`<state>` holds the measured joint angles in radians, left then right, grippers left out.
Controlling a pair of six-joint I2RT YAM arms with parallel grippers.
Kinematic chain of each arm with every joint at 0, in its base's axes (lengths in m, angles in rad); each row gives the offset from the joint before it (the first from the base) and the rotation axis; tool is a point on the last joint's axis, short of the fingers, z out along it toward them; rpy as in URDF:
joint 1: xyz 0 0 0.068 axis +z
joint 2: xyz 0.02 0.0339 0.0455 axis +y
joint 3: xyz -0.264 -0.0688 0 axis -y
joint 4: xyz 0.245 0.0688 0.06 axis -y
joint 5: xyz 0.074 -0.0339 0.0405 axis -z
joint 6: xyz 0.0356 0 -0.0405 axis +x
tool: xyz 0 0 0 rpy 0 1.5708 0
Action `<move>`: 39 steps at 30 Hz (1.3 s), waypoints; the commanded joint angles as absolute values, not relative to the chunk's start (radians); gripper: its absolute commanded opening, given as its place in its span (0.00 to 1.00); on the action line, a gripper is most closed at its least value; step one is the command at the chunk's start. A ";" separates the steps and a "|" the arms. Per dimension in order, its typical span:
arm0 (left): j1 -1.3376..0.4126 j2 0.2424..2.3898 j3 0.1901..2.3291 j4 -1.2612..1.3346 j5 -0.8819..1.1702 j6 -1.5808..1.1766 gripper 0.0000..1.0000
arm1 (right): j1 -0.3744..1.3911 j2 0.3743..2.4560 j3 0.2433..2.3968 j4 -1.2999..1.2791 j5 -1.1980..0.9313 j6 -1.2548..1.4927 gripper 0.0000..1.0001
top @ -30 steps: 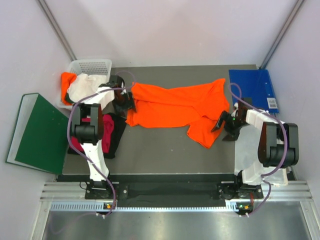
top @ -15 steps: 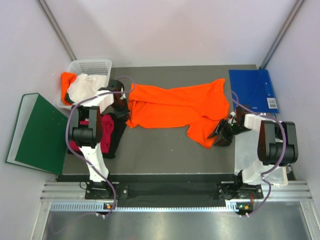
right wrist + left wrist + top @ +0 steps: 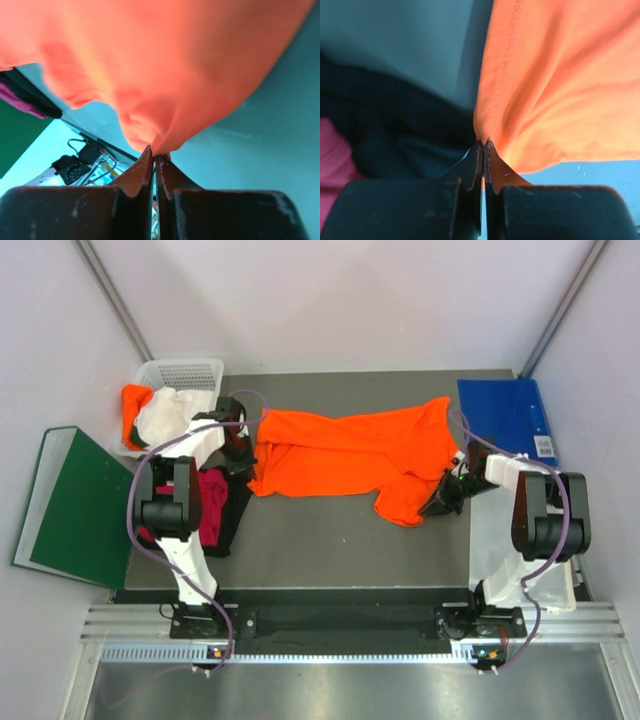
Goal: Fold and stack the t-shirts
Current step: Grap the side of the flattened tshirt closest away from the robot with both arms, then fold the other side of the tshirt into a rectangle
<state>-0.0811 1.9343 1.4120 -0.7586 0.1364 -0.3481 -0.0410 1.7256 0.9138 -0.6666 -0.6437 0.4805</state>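
Observation:
A bright orange t-shirt (image 3: 345, 452) lies spread across the middle of the dark table. My left gripper (image 3: 243, 457) is shut on its left edge; in the left wrist view the jaws (image 3: 483, 145) pinch the hemmed edge of the orange cloth (image 3: 560, 85). My right gripper (image 3: 438, 502) is shut on the shirt's lower right corner, and the right wrist view shows the orange fabric (image 3: 165, 65) bunched at the closed tips (image 3: 154, 152). A magenta-pink shirt (image 3: 212, 502) and a black shirt (image 3: 236, 508) lie heaped at the table's left. A white shirt (image 3: 168, 412) and another orange one (image 3: 131, 405) hang over the basket.
A white mesh basket (image 3: 185, 370) stands at the back left corner. A flat blue folder (image 3: 508, 420) lies at the back right. A dark green binder (image 3: 80, 508) sits off the table's left edge. A flat white board lies under the right arm.
Both grippers have closed on the orange shirt. The right gripper moved left and pulled the lower right corner up a little; the left gripper shifted slightly toward the shirt's left edge.

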 commanded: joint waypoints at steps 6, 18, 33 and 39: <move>-0.080 1.862 1.540 -0.864 0.146 -0.351 0.00 | -0.041 1.606 1.100 -0.793 -0.692 0.440 0.00; -0.011 1.999 1.710 -0.856 0.313 -0.417 0.00 | -0.115 1.742 1.345 -0.713 -0.738 0.452 0.00; 0.044 2.195 1.871 -0.848 0.505 -0.509 0.00 | -0.120 1.957 1.598 -0.526 -0.871 0.604 0.00; 0.067 2.217 1.876 -0.815 0.531 -0.538 0.00 | -0.126 1.986 1.585 -0.396 -0.894 0.699 0.00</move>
